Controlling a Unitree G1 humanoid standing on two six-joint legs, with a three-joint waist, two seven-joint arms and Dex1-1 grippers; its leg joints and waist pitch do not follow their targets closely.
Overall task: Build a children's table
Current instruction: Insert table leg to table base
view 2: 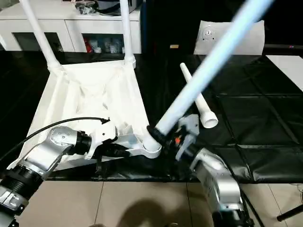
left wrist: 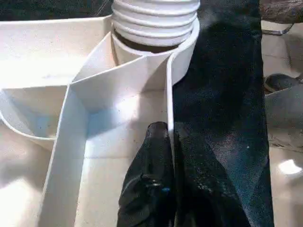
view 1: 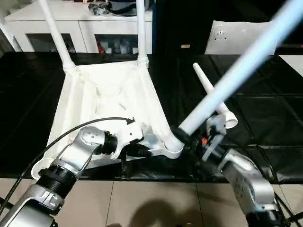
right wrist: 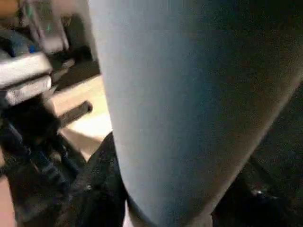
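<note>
Two tools work at the near corner socket of the upturned table top. Left tool pinches the top's thin side wall beside that socket; right tool, half spread, grips a leg entering it, fingers mostly hidden. Beyond, a loose leg lies and two fitted legs rise, cut off.

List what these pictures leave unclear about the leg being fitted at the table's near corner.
- Leg top end: cut off by the left eye view's upper edge.
- Seating depth: left wrist view shows threads above the corner socket, the rest hidden inside it.
- Right end effector grip: its fingers are masked by the leg; the right wrist view is blurred.
- Spare leg: partly crossed by the held leg.
</note>
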